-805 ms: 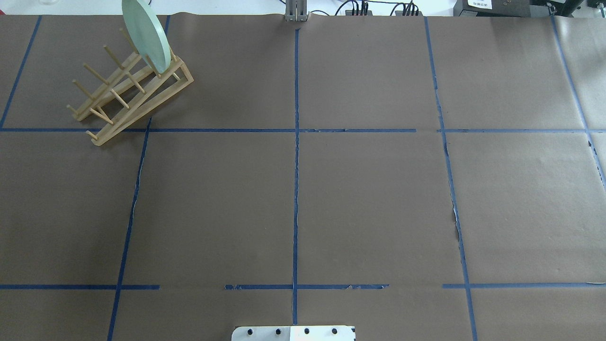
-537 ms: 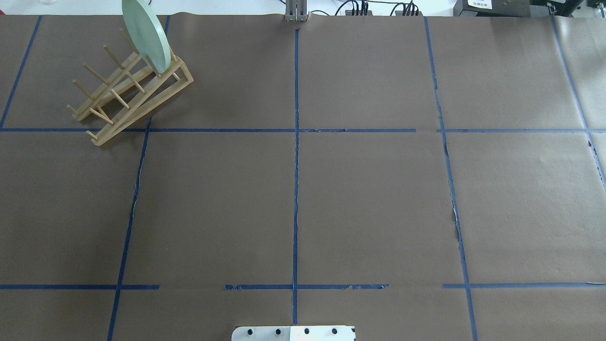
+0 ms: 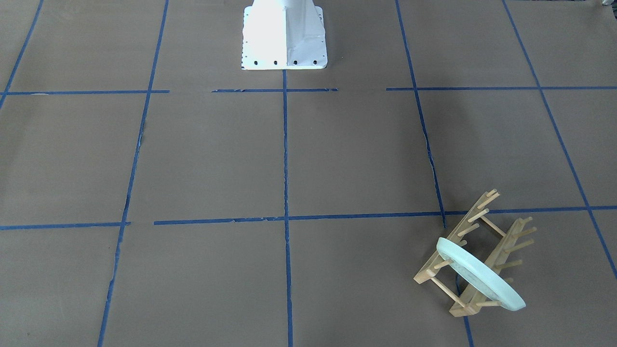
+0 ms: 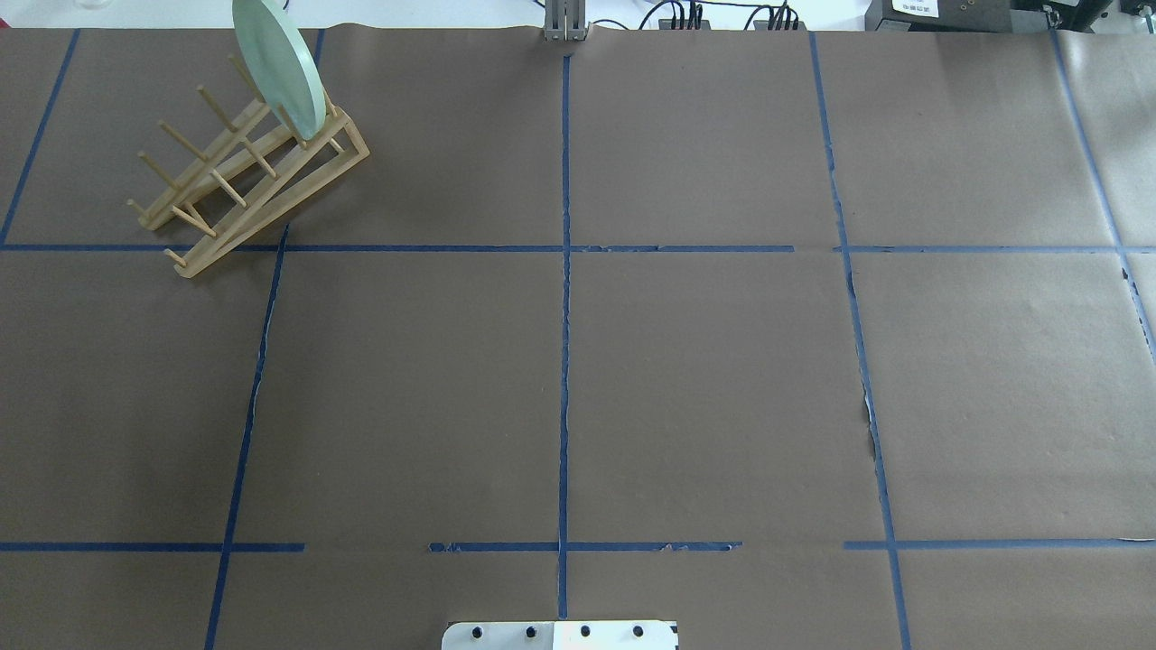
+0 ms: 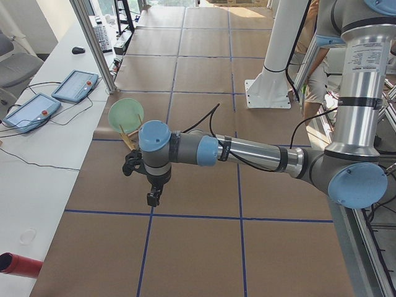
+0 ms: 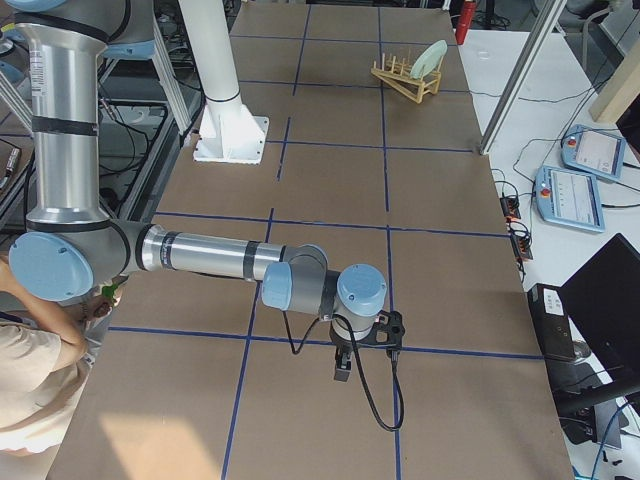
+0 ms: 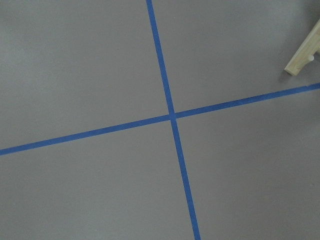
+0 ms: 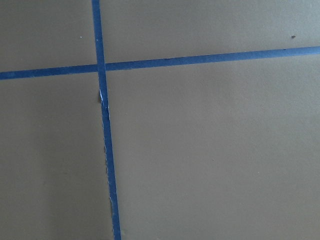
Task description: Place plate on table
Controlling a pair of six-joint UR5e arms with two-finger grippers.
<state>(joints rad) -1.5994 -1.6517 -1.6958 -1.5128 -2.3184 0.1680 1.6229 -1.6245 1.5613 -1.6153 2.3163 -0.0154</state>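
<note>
Still racked: plate propped on edge between the end pegs of the wooden rack, kept upright by them, not yet on the table. Left gripper near the rack, probably staged to reach; right gripper well apart from it. Fingers apart or together: impossible to tell. No change from the earlier overhead view.

plate top cropped overhead, left tool and right tool spread unreadable

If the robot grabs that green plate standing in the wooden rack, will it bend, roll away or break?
The plate leans without sagging, so it is probably stiff. It is round and stands on edge in the rack, so it might roll if let go. Its smooth rim may be slippery.
</note>
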